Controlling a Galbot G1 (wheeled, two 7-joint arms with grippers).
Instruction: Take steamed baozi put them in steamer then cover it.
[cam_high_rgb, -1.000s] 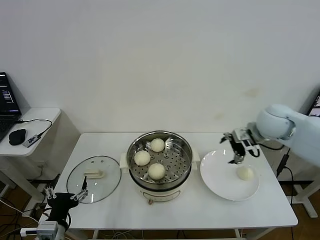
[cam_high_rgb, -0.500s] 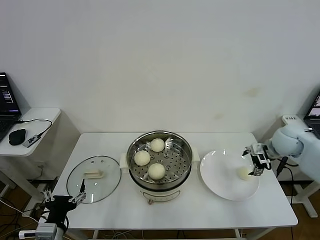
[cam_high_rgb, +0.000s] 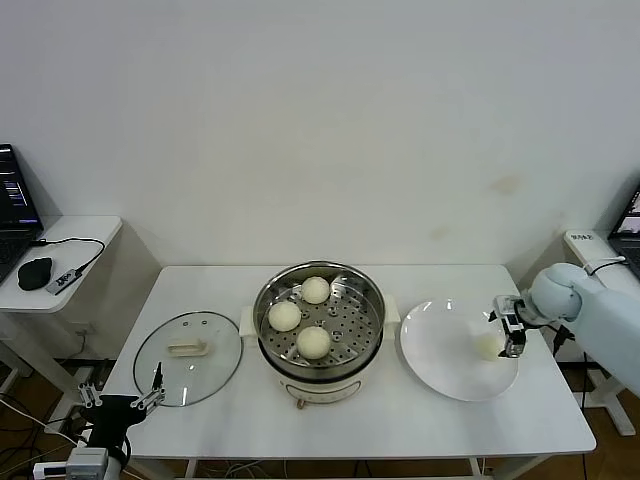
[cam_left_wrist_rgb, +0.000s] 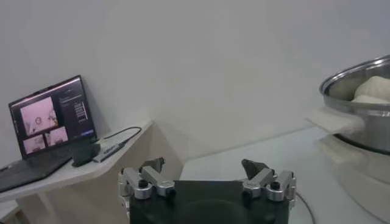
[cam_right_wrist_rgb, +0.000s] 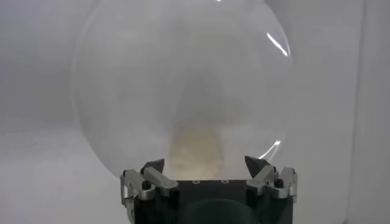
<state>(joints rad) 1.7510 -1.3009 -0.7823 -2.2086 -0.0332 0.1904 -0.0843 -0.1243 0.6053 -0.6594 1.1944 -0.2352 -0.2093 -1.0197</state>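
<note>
White desk (cam_high_rgb: 400, 420) holds the shiny steamer (cam_high_rgb: 318, 320) with three baozi inside. Its glass cover (cam_high_rgb: 188, 357) lies beside it. One last baozi (cam_high_rgb: 487, 346) waits on the plate (cam_high_rgb: 440, 350). Right pincer (cam_high_rgb: 511, 330) is spread apart around it and should squeeze next. Left pincer (cam_left_wrist_rgb: 207, 176) rests apart, well above desk height.

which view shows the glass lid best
The head view: the cover lies whole and flat on the table, beside the steamer, handle up. The left wrist view shows only a thin arc of rim past the left gripper. The right wrist view shows none.
</note>
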